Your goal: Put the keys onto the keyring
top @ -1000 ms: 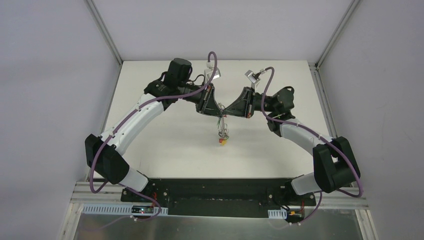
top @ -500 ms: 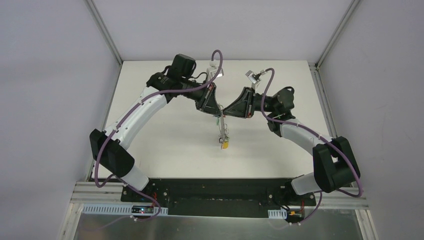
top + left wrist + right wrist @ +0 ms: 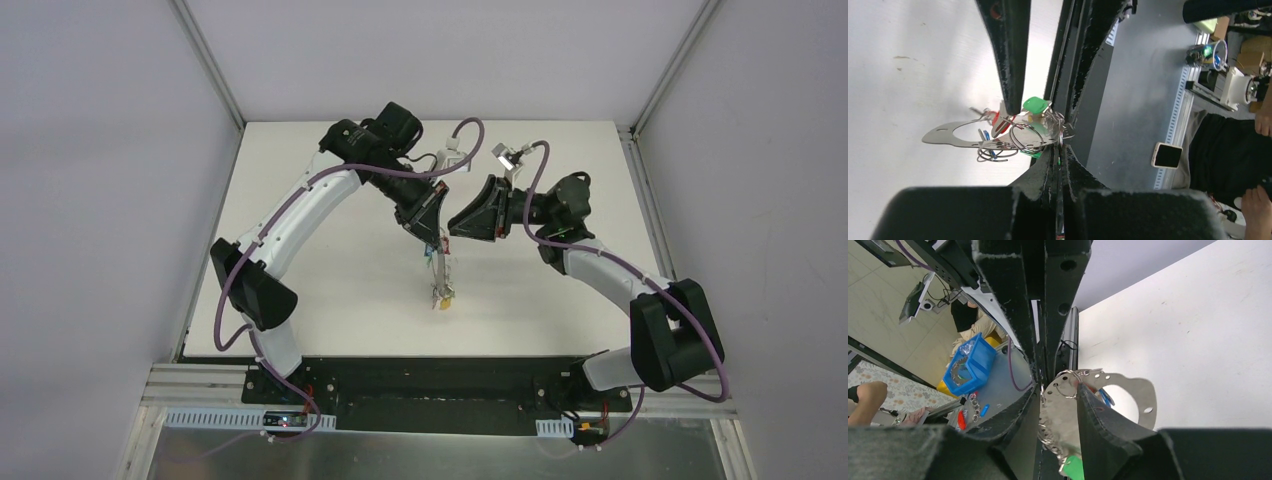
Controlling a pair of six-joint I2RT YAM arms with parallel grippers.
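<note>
Left wrist: left end effector (image 3: 1059, 153) pinched tight on edge of flat, shiny, holed steel keyring (image 3: 941, 135); colour-tagged silver keys (image 3: 1035, 106) bunched just above fingertips. Right end effector (image 3: 1058, 390) fingers apart just short of keyring; nothing gripped.

keys (image 3: 441, 290) too small to tell apart, green tag (image 3: 1074, 467) cut by bottom edge, plate (image 3: 1128, 390) partly behind right fingers (image 3: 1098, 435)

Shiny metal plate (image 3: 945, 136); glossy plastic tag (image 3: 1035, 105)

Left arm (image 3: 300, 210), right arm (image 3: 600, 265): white links, black joints, purple cables (image 3: 219, 305); jaws black, rough-edged.
</note>
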